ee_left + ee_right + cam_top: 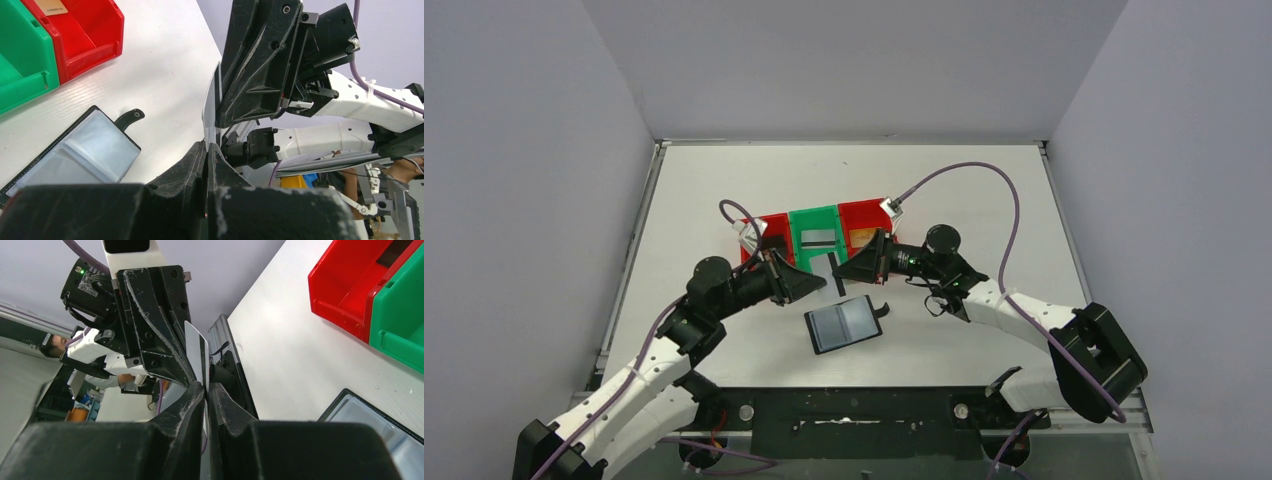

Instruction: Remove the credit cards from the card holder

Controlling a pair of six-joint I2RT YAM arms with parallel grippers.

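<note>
left claw (207, 150) grasps card (195, 352) | right claw (206, 390) grasps same card | card holder (844, 324) open

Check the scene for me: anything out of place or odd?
One oddity: the left tool and right tool both pinch the same card, flat in the air between them. The card holder lies open and skewed on the table. Nothing looks spilled or damaged.
</note>
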